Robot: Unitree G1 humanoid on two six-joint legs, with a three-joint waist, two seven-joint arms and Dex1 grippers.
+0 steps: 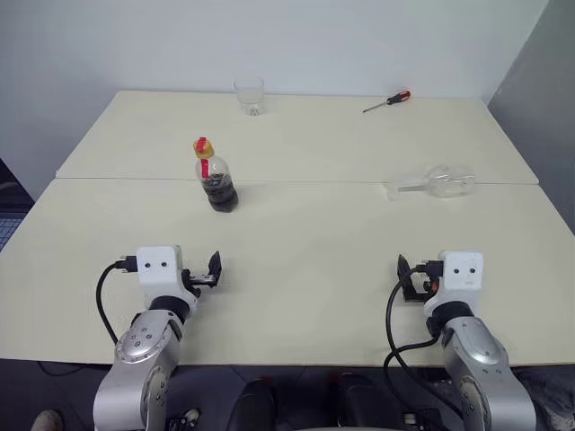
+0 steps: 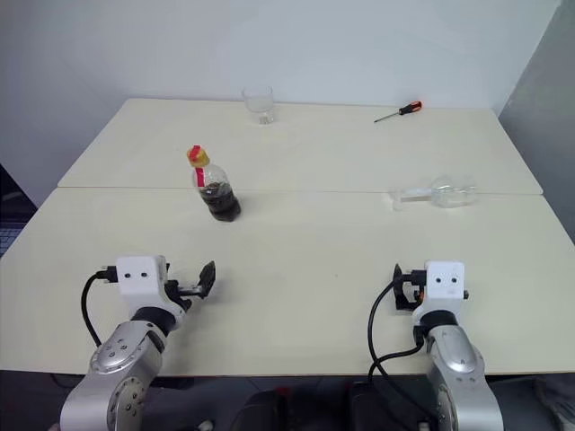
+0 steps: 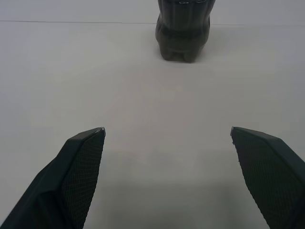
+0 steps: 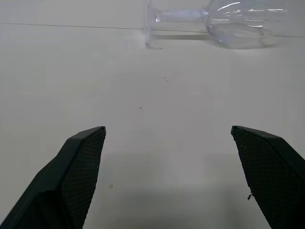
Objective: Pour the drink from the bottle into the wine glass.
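The bottle [image 1: 216, 180] stands upright left of the table's middle, with a red neck label and an orange-yellow cap. Its lower half holds the dark drink [image 1: 221, 194]. The wine glass [image 1: 440, 182] lies on its side at the right, its foot toward the middle. My left gripper [image 1: 208, 274] hovers open near the front edge, pointing at the bottle [image 3: 183, 33] from some way off. Farther right along that edge, my right gripper [image 1: 406, 278] is open too, facing the fallen wine glass [image 4: 228, 21]. Nothing is between either pair of fingers.
A short clear tumbler [image 1: 250, 95] stands at the back edge, left of centre. A red-handled screwdriver [image 1: 388, 101] lies at the back right. The cream table [image 1: 305, 251] has a seam across it just behind the bottle.
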